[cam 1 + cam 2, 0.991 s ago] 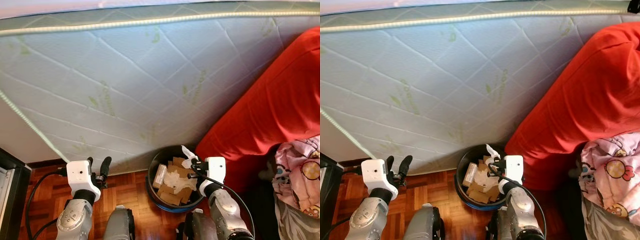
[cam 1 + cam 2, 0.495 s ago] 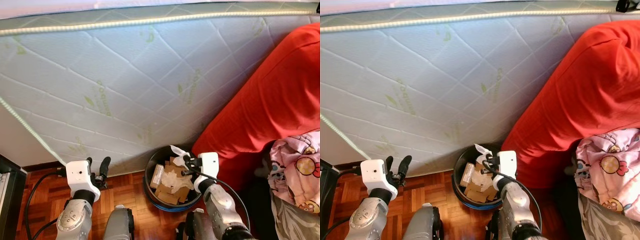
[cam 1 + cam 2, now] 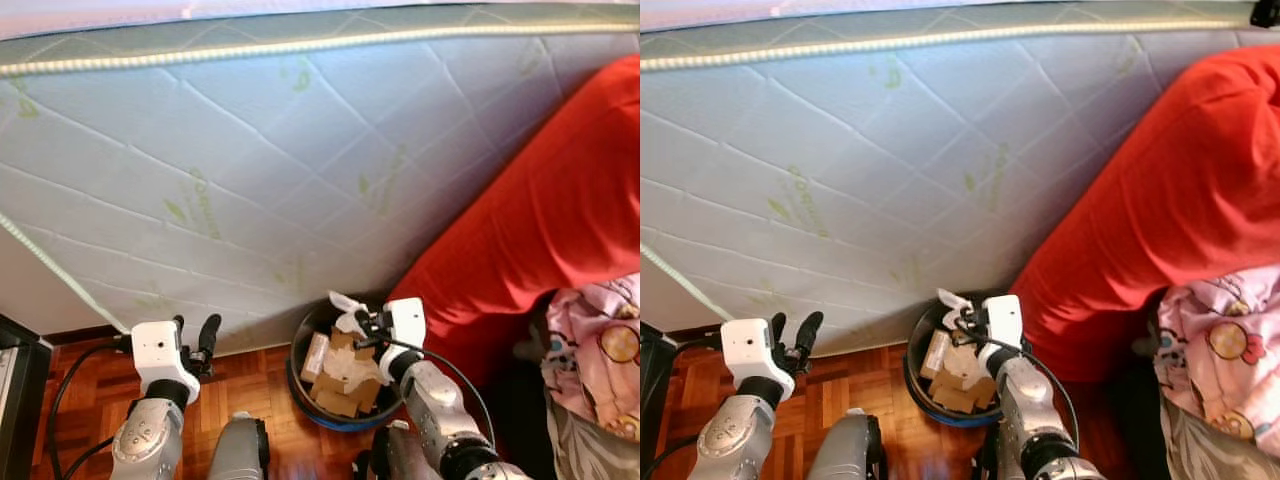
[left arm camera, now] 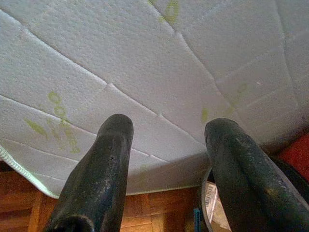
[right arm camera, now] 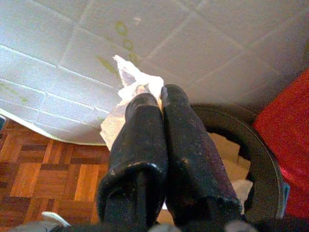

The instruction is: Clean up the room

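Leaning mattress (image 3: 250,170) over parquet floor (image 3: 85,400)

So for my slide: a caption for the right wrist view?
Right gripper shut on crumpled white paper above the round black bin.

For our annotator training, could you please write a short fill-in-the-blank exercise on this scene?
1. The right pincer is shut on a crumpled white ____.
2. The black bin stands on the wooden floor against the ____.
3. The left pincer has its fingers ____.

Missing words: tissue; mattress; open
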